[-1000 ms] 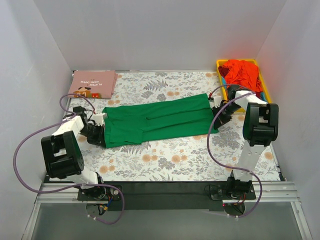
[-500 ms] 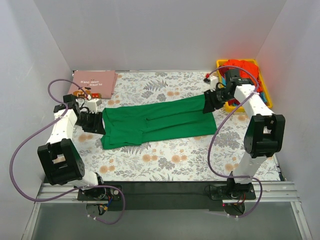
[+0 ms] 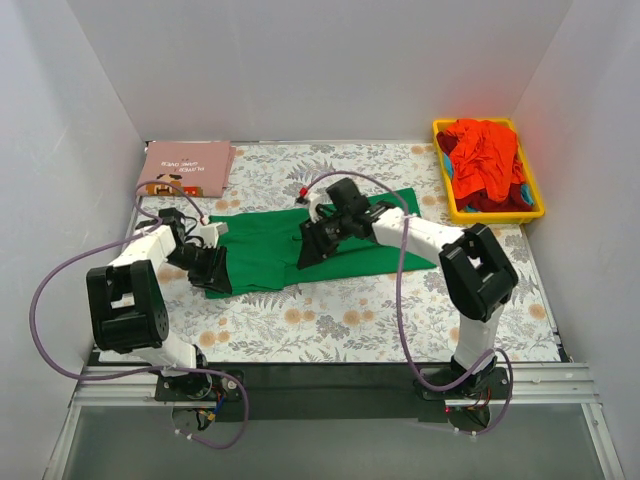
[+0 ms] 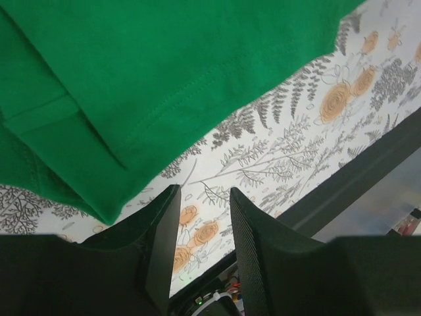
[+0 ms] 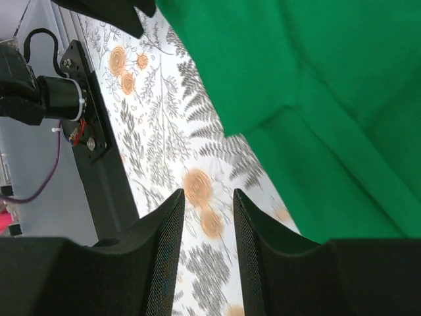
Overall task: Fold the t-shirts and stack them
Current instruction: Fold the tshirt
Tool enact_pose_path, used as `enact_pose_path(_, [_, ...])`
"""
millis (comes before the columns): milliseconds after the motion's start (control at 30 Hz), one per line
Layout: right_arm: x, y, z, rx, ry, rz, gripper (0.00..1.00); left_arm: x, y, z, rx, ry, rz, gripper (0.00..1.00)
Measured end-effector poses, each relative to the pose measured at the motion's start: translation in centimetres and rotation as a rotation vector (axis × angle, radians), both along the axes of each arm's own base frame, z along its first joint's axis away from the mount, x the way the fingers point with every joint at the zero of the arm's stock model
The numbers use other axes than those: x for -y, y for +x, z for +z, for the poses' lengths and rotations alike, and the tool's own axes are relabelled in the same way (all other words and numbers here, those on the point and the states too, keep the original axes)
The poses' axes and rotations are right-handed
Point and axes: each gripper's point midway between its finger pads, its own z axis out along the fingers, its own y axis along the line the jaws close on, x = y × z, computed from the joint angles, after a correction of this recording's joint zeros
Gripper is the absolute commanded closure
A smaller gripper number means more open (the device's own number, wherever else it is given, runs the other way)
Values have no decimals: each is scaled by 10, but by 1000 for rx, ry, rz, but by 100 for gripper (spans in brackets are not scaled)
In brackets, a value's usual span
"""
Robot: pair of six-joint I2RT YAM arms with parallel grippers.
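Observation:
The green t-shirt [image 3: 260, 250] lies spread flat across the middle of the floral table. My left gripper [image 3: 212, 268] is open and empty at its near left corner. In the left wrist view the shirt [image 4: 164, 66] lies just beyond the gripper [image 4: 202, 197]. My right gripper [image 3: 308, 248] reaches over the shirt's middle, open and empty. In the right wrist view, bare table shows between the gripper's [image 5: 208, 197] fingers, with the shirt [image 5: 329, 99] beyond. The pink t-shirt [image 3: 188, 167] lies folded at the back left. The red-orange shirts [image 3: 485, 155] are heaped in the bin.
The yellow bin [image 3: 500, 214] stands at the back right corner. The floral covering [image 3: 350, 320] fills the table. White walls close in the left, back and right. Purple cables loop beside both arms.
My right arm has let go of the shirt's right end and swung left over its middle. My left gripper has stayed by the near left corner.

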Motion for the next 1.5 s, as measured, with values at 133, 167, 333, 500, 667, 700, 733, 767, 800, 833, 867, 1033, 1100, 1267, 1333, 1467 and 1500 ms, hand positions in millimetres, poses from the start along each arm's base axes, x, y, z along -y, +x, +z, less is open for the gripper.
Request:
enact_pose_path(133, [-38,-29,-25,-80,-13,27,55,-3,5,-15,-35,18,19,66])
enact_pose_path(167, [-44,-34,-32,-101,-21,29,55,-4,5,-18,-47,24,23,66])
enact_pose_path(333, [-57,-48,-65,-202,-74,0,52,-8,8,-24,-54,44,40,64])
enact_pose_path(500, [-63,-47,-77,-253,-84,-37,52,-9,13,-26,-39,54,51,60])
enact_pose_path(667, [-70,-45,-86,-302,-87,-56,53,-11,18,-27,-26,62,63,60])
enact_pose_path(700, [-71,-44,-85,-303,-84,-57,54,-11,18,-28,-25,65,66,60])
enact_pose_path(733, [-72,-44,-86,-304,-83,-59,55,-11,19,-28,-24,66,69,60])
enact_pose_path(767, [-72,-43,-86,-308,-82,-61,56,-11,19,-28,-22,66,70,60])
enact_pose_path(800, [-73,-43,-86,-312,-81,-62,57,-11,20,-28,-21,66,73,60])
enact_pose_path(833, [-73,-43,-86,-313,-80,-62,59,-11,20,-28,-20,66,74,60])
enact_pose_path(867, [-73,-44,-86,-314,-79,-61,59,-11,21,-28,-19,66,76,61])
enact_pose_path(1033, [-74,-44,-84,-317,-75,-60,75,-11,21,-32,-34,63,87,64])
enact_pose_path(1100, [-74,-43,-84,-318,-74,-62,81,-11,21,-32,-38,62,90,66])
enact_pose_path(1267, [-72,-39,-84,-320,-72,-71,99,-11,21,-32,-41,62,98,70])
enact_pose_path(1333, [-71,-37,-83,-321,-71,-75,99,-10,21,-33,-44,61,99,73])
enact_pose_path(1467, [-69,-32,-83,-323,-68,-86,99,-10,20,-34,-53,60,101,78])
enact_pose_path(1500, [-69,-31,-83,-322,-66,-87,99,-10,20,-34,-53,60,102,80])
